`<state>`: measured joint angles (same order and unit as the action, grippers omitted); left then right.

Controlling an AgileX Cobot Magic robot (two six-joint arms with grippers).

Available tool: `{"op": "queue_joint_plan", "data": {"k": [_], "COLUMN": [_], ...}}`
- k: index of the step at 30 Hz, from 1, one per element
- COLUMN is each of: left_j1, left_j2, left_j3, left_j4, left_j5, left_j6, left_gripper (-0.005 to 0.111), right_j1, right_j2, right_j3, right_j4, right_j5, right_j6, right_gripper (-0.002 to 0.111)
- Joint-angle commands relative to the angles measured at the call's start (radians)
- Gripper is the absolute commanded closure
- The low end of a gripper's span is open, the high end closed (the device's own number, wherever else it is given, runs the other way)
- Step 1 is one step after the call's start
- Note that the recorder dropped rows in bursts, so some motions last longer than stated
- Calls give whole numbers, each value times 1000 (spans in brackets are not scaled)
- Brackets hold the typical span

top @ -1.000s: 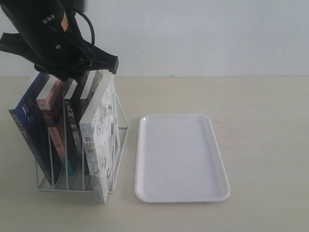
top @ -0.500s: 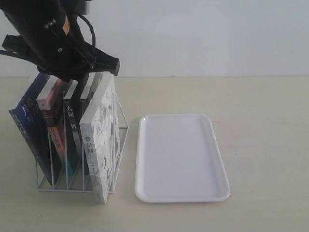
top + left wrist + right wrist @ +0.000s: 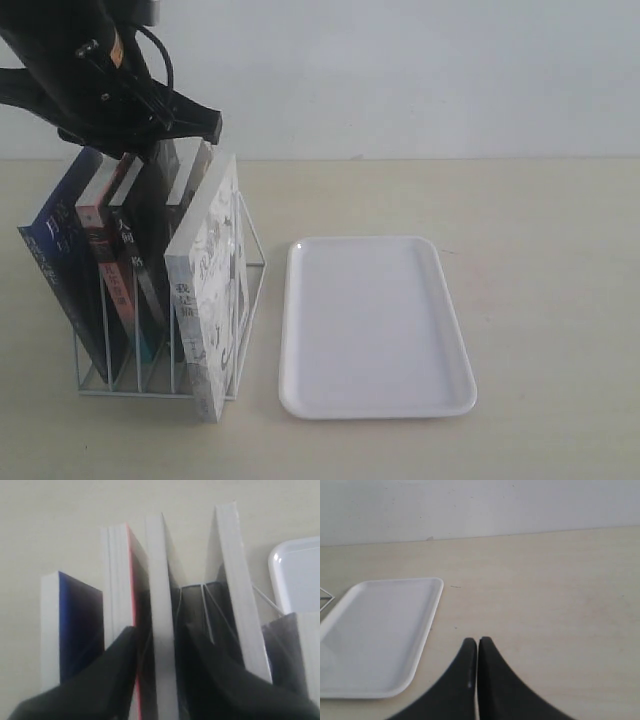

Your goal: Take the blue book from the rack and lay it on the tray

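Note:
The blue book (image 3: 58,245) leans in the leftmost slot of the white wire rack (image 3: 254,262); in the left wrist view the blue book (image 3: 75,625) lies off to one side of the jaws. My left gripper (image 3: 140,148) sits on top of the row, open around a black-spined book (image 3: 135,255) two slots over from the blue one. That black-spined book (image 3: 161,605) runs between the two dark fingers (image 3: 117,655). The white tray (image 3: 370,320) lies flat to the right of the rack. My right gripper (image 3: 478,642) is shut and holds nothing, low over the table beside the tray (image 3: 380,630).
A red-edged book (image 3: 100,235) stands between the blue and the black-spined one. A white-spined book with a sketch cover (image 3: 205,290) fills the rightmost slot, next to the tray. Bare beige table stretches right of the tray; a white wall stands behind.
My left gripper has shifted left over the rack, and the top of the black-spined book has tilted left with it. Blue book, tray and rack have stayed put.

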<state>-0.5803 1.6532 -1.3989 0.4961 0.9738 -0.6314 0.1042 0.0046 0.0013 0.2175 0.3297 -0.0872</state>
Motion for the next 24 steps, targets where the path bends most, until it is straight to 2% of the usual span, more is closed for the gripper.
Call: {"op": "queue_joint_plan", "data": {"k": [1,13,15,16,18,24], "left_j1": [1,1,1,1,1,1], "left_j2": [1,66,66,66,66,48], "left_j3": [4,4,2,2,2,-2], "left_j4": [-17,-32,-28,-25,-25,-28], "left_j5": [-38,-66,-70,-70,-68,-56], "left_j6": [21,23,23,23,23,23], "left_gripper": [78,78,85,94,102,102], "right_j1": [-3,-3,-3,-3,-3,-3], "right_j2": [-5,-5,-5,-5,-5,-5], "right_j3": [-1,-1,-1,-1,-1,-1], "right_j4": [-4,-4,-4,-4,-4,-4], "right_j5": [-6,-6,-6,-6,-6,-6], "right_j6": [0,0,0,0,0,0], "right_gripper": [108,108,108,108,108,108]}}
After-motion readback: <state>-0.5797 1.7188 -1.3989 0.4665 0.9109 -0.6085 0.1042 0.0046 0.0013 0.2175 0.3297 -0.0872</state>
